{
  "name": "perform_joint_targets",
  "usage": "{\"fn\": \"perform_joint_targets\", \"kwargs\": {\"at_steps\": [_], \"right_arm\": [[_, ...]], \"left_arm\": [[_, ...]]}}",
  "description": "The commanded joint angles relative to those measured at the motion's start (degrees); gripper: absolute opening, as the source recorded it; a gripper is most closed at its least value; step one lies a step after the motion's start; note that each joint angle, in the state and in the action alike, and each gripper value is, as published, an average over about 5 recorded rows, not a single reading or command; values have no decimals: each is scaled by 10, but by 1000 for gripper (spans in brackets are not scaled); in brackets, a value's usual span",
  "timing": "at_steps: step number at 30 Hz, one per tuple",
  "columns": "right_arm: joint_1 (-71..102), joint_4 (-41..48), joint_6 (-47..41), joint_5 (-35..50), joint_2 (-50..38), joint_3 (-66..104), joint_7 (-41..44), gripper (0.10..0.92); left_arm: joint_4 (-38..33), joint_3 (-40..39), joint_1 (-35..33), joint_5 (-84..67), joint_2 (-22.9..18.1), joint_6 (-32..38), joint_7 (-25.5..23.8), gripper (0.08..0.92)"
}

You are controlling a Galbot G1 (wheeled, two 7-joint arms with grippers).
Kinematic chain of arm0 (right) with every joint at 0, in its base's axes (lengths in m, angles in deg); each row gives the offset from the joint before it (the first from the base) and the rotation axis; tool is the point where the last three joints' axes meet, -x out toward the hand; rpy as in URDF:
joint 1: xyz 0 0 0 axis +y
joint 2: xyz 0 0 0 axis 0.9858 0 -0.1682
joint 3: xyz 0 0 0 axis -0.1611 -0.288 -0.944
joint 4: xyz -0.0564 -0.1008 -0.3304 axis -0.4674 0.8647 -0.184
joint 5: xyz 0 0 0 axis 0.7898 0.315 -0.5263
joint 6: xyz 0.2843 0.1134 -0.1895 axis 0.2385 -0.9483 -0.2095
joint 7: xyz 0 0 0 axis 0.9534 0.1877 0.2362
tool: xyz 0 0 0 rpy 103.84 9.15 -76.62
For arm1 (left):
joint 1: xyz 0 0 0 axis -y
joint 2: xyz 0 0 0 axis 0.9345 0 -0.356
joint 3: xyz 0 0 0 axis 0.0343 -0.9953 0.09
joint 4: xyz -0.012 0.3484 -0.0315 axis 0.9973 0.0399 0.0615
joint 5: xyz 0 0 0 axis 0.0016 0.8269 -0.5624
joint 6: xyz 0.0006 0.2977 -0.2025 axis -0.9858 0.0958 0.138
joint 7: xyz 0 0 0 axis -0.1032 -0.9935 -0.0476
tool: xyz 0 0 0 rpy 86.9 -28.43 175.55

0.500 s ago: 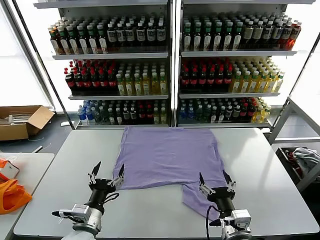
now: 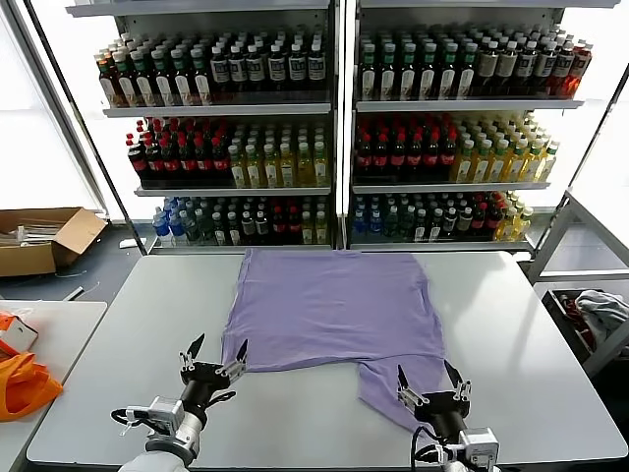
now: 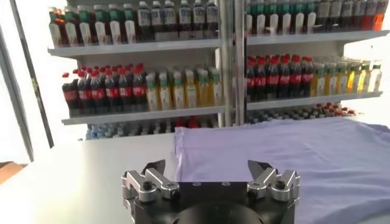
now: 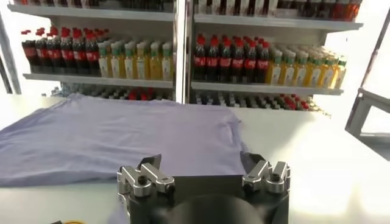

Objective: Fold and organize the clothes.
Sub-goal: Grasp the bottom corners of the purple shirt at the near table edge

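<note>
A lavender T-shirt (image 2: 329, 310) lies spread on the surface (image 2: 147, 324); left hand (image 2: 213, 356) and right hand (image 2: 430, 382) hover wide open, empty.

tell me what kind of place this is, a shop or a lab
Probably a mock shop set up for robot tests: shelves packed with drink bottles stand behind a plain grey table where a purple T-shirt lies spread, and a cardboard box sits on the floor.

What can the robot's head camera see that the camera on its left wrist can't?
Only the head view shows the orange bag and the open right end effector. Only the left wrist view shows the open left end effector close up. Both show the purple T-shirt on the table and shelves of bottles.
</note>
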Motion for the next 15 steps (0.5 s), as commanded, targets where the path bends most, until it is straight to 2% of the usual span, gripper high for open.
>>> {"fn": "perform_joint_targets", "kwargs": {"at_steps": [1,15], "right_arm": [[25,-1,-20,15,-3,-2,-26,823],[13,20,-31,6,37,-18,-45,823]], "left_arm": [[19,-10,0,-5,11,-35,1,823],[48,-13,37,-27,17,-36,1,823]]}}
